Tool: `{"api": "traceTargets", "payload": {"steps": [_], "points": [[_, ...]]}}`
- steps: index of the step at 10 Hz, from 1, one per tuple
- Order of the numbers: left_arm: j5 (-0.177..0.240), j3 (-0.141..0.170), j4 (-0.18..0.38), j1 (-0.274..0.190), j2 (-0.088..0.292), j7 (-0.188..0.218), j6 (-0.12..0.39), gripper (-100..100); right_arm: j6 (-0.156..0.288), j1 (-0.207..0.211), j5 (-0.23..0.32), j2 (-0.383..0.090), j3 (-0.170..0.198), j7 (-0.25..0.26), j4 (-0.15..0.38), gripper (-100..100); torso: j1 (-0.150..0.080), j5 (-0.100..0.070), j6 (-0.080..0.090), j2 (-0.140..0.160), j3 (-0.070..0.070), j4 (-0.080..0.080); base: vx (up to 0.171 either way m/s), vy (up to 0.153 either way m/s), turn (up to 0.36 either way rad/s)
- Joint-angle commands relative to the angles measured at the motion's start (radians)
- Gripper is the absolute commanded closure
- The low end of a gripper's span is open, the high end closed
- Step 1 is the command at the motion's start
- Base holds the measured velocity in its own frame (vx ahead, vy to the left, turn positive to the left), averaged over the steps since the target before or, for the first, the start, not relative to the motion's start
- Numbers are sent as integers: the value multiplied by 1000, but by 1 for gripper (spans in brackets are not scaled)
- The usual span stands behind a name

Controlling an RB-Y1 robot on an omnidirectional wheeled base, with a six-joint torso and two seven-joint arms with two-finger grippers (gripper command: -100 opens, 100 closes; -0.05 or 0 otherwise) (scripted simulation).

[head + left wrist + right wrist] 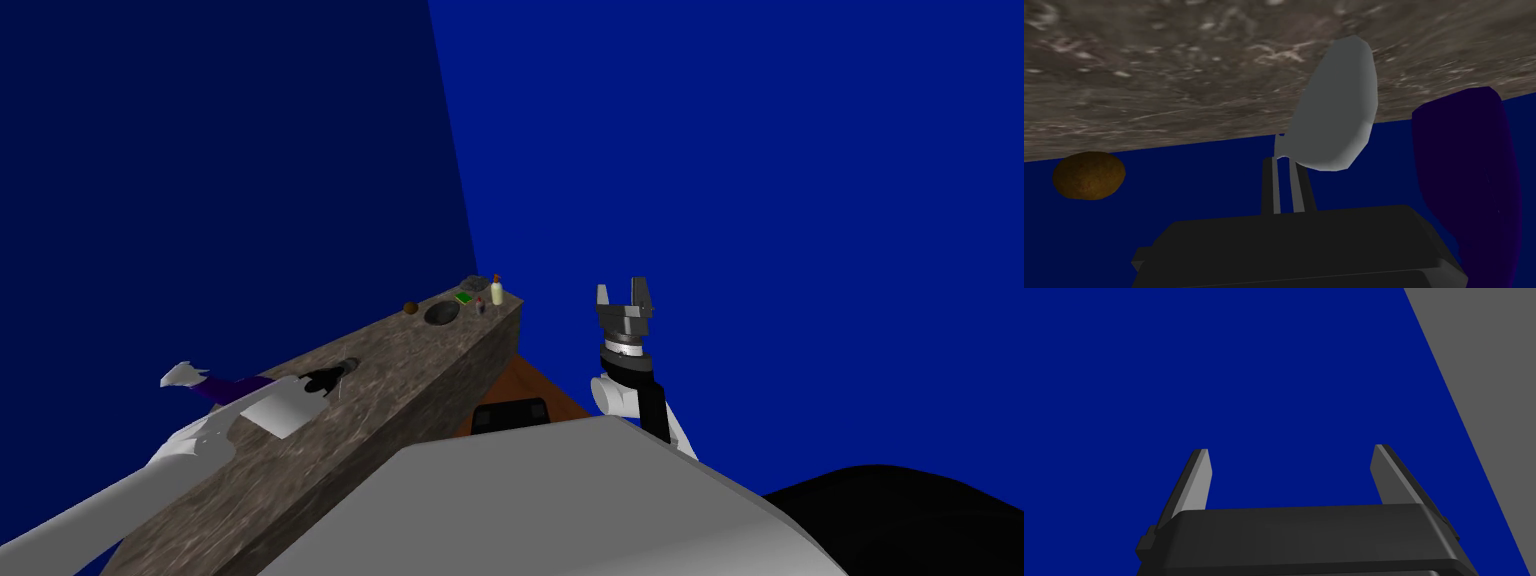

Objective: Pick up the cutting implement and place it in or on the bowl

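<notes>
The knife has a pale grey blade (1334,110). My left gripper (1286,162) is shut on the blade's thin edge, fingers nearly together. The head view shows the knife (200,382) held over the stone counter (400,380), at my left gripper's fingertips. Near the counter's far end sits the dark bowl (441,313), well away from the knife. My right gripper (624,292) is raised to the right of the counter, open, with nothing between its fingers (1196,480).
A brown ball (410,308) lies left of the bowl and shows past my left gripper (1089,175). A cream bottle (497,290), a small bottle (480,306), a green item (463,297) and a grey lump (474,283) crowd the far end. The pale surface near me is part of my own body.
</notes>
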Motion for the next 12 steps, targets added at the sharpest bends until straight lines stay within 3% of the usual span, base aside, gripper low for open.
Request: {"api": "traceTargets", "payload": {"steps": [1, 4, 12], "points": [[10, 29, 31, -26, -4, -30, 11, 100, 0, 0, 0, 0, 0, 0, 0, 0, 0, 0, 0, 0, 0, 0, -27, -75, -71], [28, 57, 65, -61, -7, -63, 27, 100, 0, 0, 0, 0, 0, 0, 0, 0, 2, 1, -2, 0, 0, 0, -7, -40, -31], [110, 178, 222, -234, -26, -221, 108, 100, 0, 0, 0, 0, 0, 0, 0, 0, 0, 0, -2, 0, 1, 1, -9, -59, -68]]}}
